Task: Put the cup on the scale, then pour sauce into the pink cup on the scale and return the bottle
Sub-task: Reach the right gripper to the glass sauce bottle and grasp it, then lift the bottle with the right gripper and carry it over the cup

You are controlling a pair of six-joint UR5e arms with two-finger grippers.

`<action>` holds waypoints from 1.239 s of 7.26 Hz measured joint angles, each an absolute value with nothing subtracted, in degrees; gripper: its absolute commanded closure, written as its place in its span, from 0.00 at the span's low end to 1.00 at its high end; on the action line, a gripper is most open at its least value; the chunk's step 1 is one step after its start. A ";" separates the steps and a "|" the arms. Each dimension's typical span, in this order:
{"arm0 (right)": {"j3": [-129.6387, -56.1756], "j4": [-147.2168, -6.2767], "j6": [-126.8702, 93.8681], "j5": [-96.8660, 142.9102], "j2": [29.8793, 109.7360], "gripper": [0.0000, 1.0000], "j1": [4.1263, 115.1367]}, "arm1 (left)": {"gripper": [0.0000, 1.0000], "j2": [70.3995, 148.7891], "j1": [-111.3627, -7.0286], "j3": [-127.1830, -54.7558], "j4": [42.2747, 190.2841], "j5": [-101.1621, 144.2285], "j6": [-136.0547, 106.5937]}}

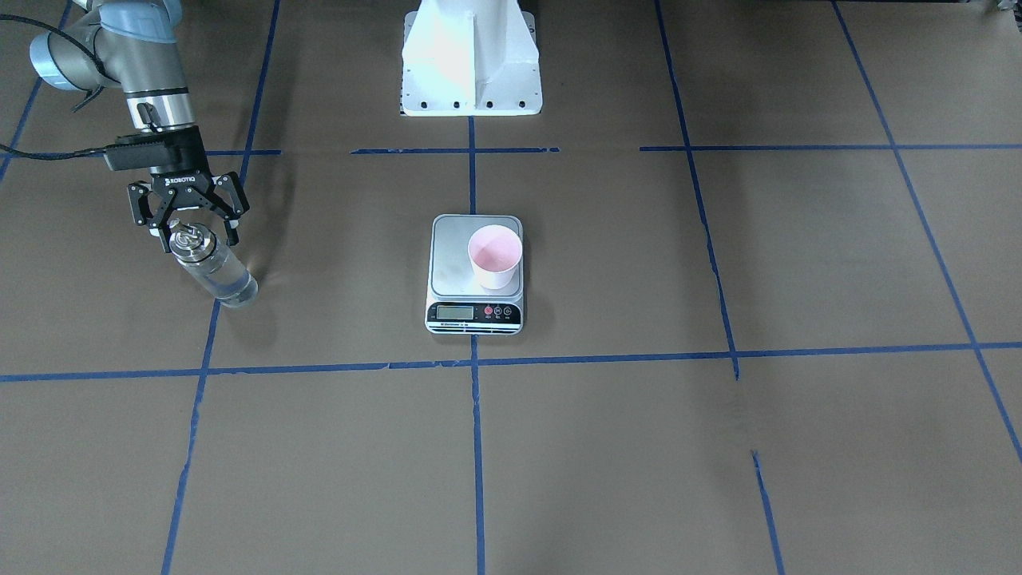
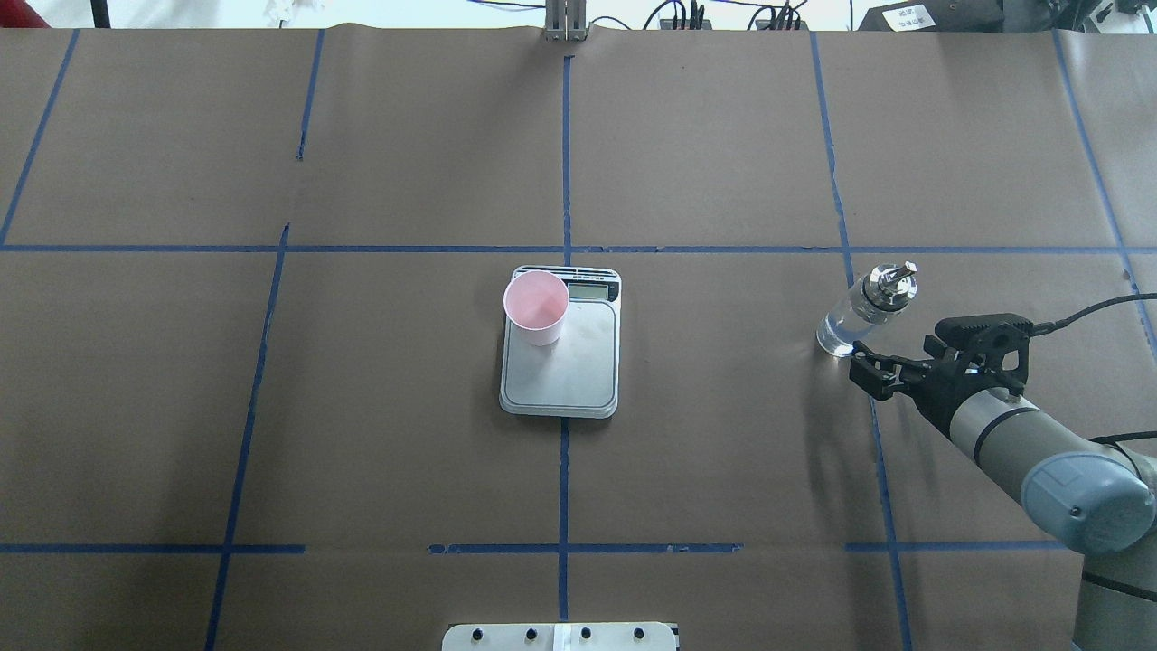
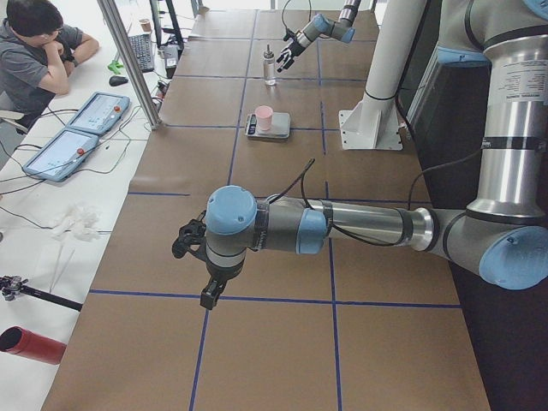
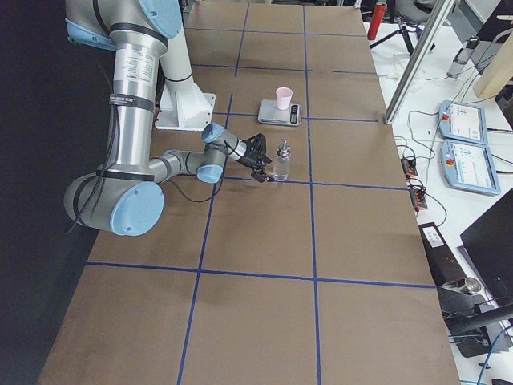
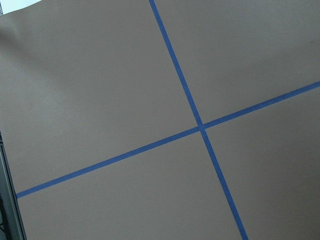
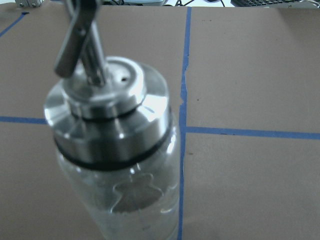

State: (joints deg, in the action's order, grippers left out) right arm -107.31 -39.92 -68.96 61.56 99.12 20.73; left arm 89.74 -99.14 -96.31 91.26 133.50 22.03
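Note:
The pink cup (image 1: pixel 495 255) stands upright on the scale (image 1: pixel 451 255), on the platform's display-side corner; it also shows in the overhead view (image 2: pixel 536 307). The clear glass bottle (image 1: pixel 215 267) with its silver pourer cap stands upright on the table on my right side (image 2: pixel 859 303). My right gripper (image 1: pixel 194 231) is open, just on my side of the bottle below cap height, not gripping it. The right wrist view shows the bottle (image 6: pixel 120 150) very close, with no fingers around it. My left gripper (image 3: pixel 182 242) hangs over bare table far from the scale; I cannot tell whether it is open or shut.
The white robot pedestal (image 1: pixel 471 64) stands behind the scale. Blue tape lines (image 5: pixel 200 125) grid the brown paper. A seated operator (image 3: pixel 34 51), tablets (image 3: pixel 81 133) and cables are beyond the table's far edge. A red cylinder (image 3: pixel 30 342) lies off the table.

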 measured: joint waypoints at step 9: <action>-104.92 -39.85 -68.25 57.26 94.21 0.00 21.86 | 0.00 88.97 -99.14 -96.38 91.38 133.58 22.06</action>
